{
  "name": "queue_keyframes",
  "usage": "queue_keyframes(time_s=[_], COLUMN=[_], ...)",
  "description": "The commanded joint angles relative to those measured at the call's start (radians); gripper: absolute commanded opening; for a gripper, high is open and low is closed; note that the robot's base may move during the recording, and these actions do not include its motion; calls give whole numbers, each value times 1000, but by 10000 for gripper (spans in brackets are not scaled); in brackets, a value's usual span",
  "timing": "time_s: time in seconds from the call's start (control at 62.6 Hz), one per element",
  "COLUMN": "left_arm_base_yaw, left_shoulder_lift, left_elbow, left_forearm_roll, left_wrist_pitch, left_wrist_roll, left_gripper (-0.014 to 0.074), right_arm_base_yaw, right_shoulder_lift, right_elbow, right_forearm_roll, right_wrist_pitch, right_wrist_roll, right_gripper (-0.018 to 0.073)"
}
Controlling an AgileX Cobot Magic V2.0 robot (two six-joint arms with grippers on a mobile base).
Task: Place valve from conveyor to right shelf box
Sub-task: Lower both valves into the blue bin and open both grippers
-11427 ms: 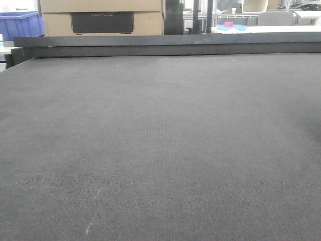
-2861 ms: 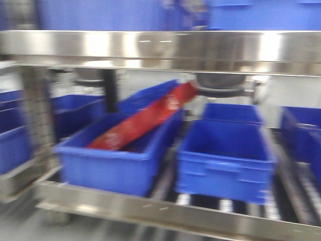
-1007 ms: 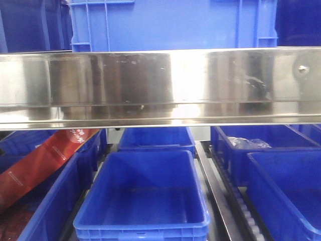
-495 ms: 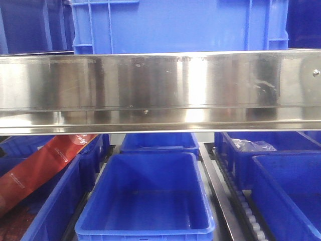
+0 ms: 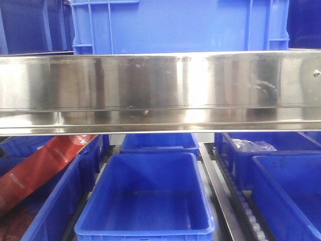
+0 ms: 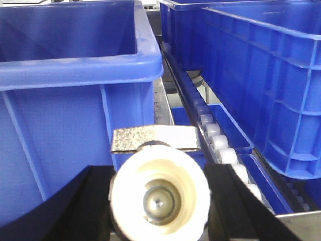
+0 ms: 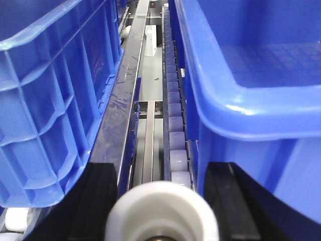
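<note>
- The valve is a round cream thing with a metal screw in its middle and a small metal plate on top. It is held in the left gripper, with one black finger pressed at each side. It is likely held this way so that it can be carried without being dropped.
- The valve is low, in front of the wall of a blue box and below its rim, so it has not yet been put in.
- A second blue box is seen to the right, past a roller rail. It is judged to be the middle box, not the box that is meant.
- The left arm is held level and pointed into the shelf.
- The right gripper is pointed along the rollers. A blurred white round thing is seen between its fingers, but it cannot be told whether it is clamped.
- The conveyor is not seen in any view.
</note>
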Motion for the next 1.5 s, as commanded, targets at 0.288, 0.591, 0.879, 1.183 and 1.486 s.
queue_keyframes(time_s=[0.288,0.591,0.879,1.183,1.486], left_arm_base_yaw=[-8,-109,-364,-427,-427], left_shoulder_lift=[38,285,528,828,1029], left_elbow=[-148,-472,-710,-1007,-1144], left_forearm_roll=[14,12,10,-136,-183], left_wrist_pitch=[-6,105,101,121,132], left_wrist_roll=[24,88,69,69,69], left_gripper=[-111,-111,-111,-111,-111], right_arm_base_yaw=[-3,31,232,350,356], right_shoulder_lift=[-10,35,124,384,652], right_elbow=[-115,-317,-408,-657,-887], right_forearm_roll=[-1,-1,-1,-1,-1], right_wrist_pitch=[-12,63,19,-24,-55], right_wrist_roll=[0,-2,-2,-2,-2], right_gripper=[-166,-166,-166,-166,-166])
